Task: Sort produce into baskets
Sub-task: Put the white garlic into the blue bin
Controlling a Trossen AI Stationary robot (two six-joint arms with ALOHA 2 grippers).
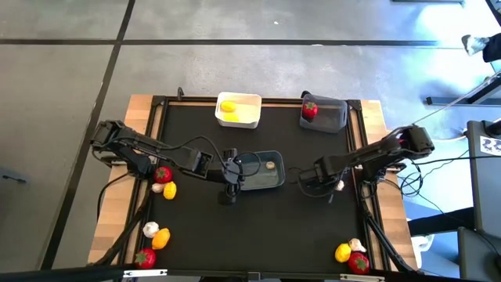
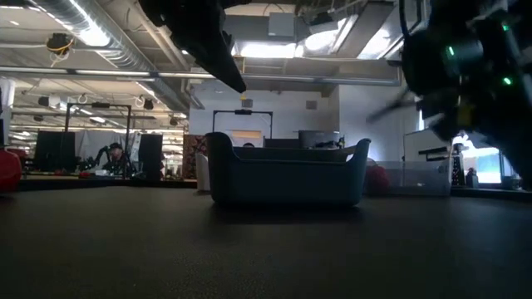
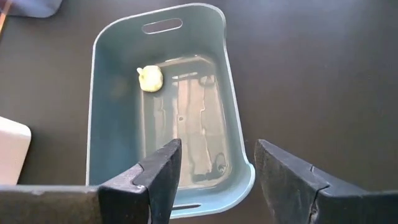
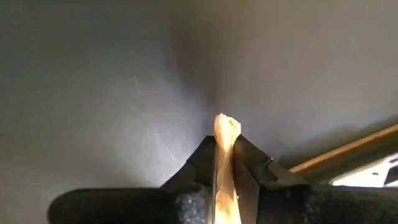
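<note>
High view, starting at the near edge of the table: a red strawberry-like piece, an orange-yellow piece and a whitish garlic bulb sit in the near left corner, and a second cluster of a yellow piece, a red piece and a pale bulb sits in the near right corner. Farther in on the left, another red piece with a green top, a yellow piece and a small white bulb lie just beside the left arm. The left gripper hangs over the near left end of the blue-grey basket at mid-table; the left wrist view shows its jaws spread wide and holding nothing, with one pale garlic bulb resting on the basket floor. The right gripper is low over the black mat to the right of that basket, its jaws pinched tight on a thin beige garlic-like piece. At the far edge, the white basket holds two yellow pieces, and the dark grey basket holds a red piece. No readable writing shows on anything.
</note>
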